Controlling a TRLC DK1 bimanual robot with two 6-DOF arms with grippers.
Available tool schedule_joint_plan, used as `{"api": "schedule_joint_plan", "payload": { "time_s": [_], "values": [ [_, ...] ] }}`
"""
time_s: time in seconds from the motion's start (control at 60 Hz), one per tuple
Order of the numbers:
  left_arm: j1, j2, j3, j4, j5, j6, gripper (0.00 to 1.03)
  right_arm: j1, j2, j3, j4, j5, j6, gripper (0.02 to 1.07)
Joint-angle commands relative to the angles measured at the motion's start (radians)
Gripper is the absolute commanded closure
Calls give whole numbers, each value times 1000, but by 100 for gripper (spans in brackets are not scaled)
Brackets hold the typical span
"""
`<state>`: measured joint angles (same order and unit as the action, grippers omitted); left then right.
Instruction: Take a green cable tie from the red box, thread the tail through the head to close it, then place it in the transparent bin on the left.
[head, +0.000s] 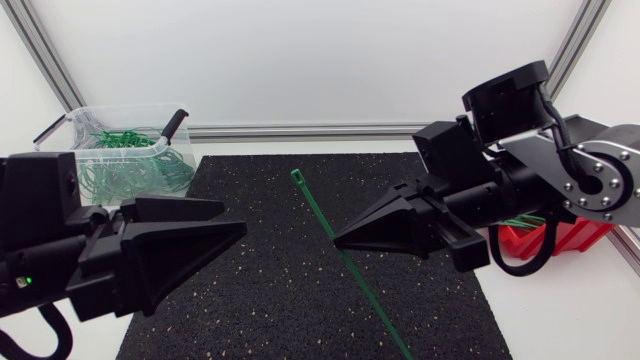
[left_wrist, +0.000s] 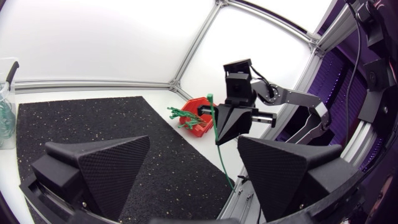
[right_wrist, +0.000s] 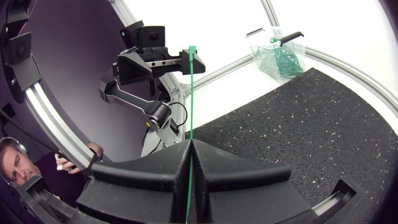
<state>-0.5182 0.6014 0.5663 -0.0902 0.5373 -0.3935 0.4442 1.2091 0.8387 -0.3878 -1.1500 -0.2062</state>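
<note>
A straight green cable tie (head: 312, 205) is held above the black mat, and my right gripper (head: 337, 240) is shut on it near its middle. The head end (head: 297, 174) points up and away, while the tail runs down toward the mat's front edge. In the right wrist view the tie (right_wrist: 192, 93) rises from between the shut fingers (right_wrist: 155, 177). My left gripper (head: 238, 232) stands open at the left, apart from the tie, with nothing between its fingers (left_wrist: 106, 165). From the left wrist view the tie (left_wrist: 214, 124) stands ahead, in my right gripper (left_wrist: 219, 142).
The red box (head: 560, 238) with green ties sits at the right, behind my right arm. The transparent bin (head: 125, 150) at the back left holds several looped green ties. A speckled black mat (head: 280, 300) covers the table's middle.
</note>
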Motion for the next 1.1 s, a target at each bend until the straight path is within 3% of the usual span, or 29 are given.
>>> {"api": "schedule_joint_plan", "payload": {
  "time_s": [0.0, 0.3, 0.6, 0.783, 1.033, 1.083],
  "values": [
    [4, 46, 46, 30, 27, -33, 5, 4, 30, 30, 18, -28, 50, 101],
    [29, 218, 107, 185, 155, -142, 4, 1, 81, 80, 86, -85, 165, 101],
    [23, 367, 202, 273, 184, -192, 4, -25, 136, 92, 317, -94, 372, 101],
    [-2, 434, 245, 299, 191, -209, 5, -52, 168, 119, 339, -106, 396, 101],
    [-11, 505, 290, 336, 210, -239, 13, -70, 204, 149, 342, -122, 404, 101],
    [-11, 515, 293, 343, 210, -240, 19, -75, 208, 149, 343, -128, 406, 101]
  ]
}}
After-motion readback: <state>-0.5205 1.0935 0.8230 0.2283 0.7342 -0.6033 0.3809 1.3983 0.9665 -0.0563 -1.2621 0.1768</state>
